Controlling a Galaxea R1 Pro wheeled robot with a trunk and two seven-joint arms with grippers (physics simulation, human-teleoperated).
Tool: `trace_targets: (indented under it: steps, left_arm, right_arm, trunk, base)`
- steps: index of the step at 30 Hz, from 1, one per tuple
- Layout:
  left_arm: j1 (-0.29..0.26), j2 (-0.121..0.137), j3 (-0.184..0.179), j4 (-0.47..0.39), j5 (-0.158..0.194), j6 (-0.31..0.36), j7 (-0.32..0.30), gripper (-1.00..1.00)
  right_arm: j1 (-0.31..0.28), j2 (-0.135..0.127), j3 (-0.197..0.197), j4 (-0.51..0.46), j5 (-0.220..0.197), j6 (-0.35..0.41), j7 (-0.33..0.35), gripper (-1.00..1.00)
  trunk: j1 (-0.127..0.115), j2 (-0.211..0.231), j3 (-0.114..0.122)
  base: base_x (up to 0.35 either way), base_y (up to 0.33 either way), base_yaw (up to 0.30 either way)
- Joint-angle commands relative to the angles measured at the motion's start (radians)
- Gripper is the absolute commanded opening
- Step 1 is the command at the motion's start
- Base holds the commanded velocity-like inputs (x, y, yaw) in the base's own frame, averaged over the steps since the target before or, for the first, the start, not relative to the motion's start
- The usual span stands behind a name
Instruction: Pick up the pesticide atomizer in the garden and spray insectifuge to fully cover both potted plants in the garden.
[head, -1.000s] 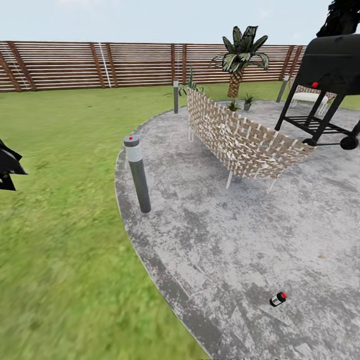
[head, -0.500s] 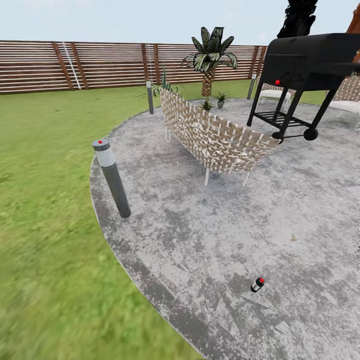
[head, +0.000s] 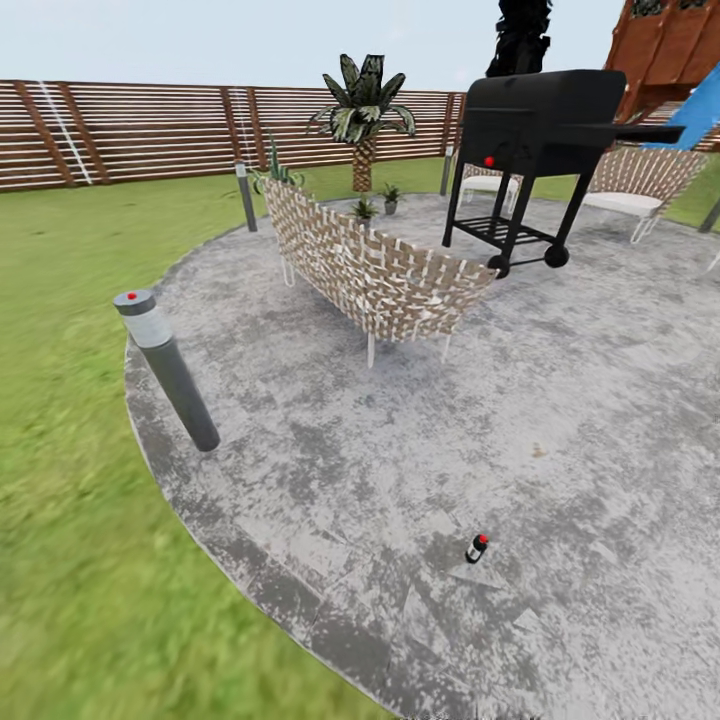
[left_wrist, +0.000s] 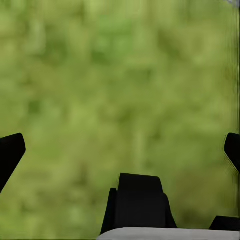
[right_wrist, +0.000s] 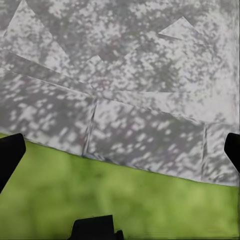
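Observation:
The pesticide atomizer (head: 477, 548), a small dark bottle with a pale band and a red tip, lies on the grey paved patio (head: 560, 420) near its front edge. Far back, behind the woven sofa, the two potted plants (head: 366, 209) (head: 391, 198) stand side by side on the patio in the garden. My left gripper (left_wrist: 120, 150) is open over blurred green grass, with nothing between its dark fingertips (left_wrist: 10, 155). My right gripper (right_wrist: 120, 150) is open too, above the patio's curved rim where the paving meets the lawn.
A woven sofa (head: 372, 268) stands mid-patio, with a black grill (head: 540, 125) to its right and a woven chair (head: 632, 180) beyond. Grey bollard lamps (head: 170, 372) (head: 245, 195) mark the patio's left rim. A palm (head: 362, 110) and the slatted fence (head: 150, 130) close the back.
The whole head view has shifted left, so the camera has turned right. The grill and a chair have come further into view. The atomizer lies where it was on the patio.

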Motion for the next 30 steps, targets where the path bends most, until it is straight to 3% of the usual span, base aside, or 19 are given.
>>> trace_targets:
  steps: [1,26,30]
  left_arm:
    - [0.000,0.000,-0.002,0.000,0.010,-0.003,-0.001,1.00]
    - [0.000,0.000,-0.003,0.000,0.009,-0.003,-0.001,1.00]
    - [0.000,0.000,-0.002,0.000,0.009,-0.003,-0.001,1.00]
  right_arm:
    - [-0.001,0.000,-0.001,0.001,-0.001,-0.003,0.001,1.00]
    - [-0.001,0.000,0.000,-0.004,0.000,-0.004,0.002,1.00]
    - [-0.001,0.000,-0.001,-0.002,0.000,-0.004,0.001,1.00]
  trunk:
    - [0.000,0.000,-0.001]
    - [0.000,0.000,0.003]
    - [0.000,0.000,0.003]
  base:
    - [0.000,0.000,-0.300]
    - [0.000,0.000,-0.300]
    - [0.211,0.170,-0.300]
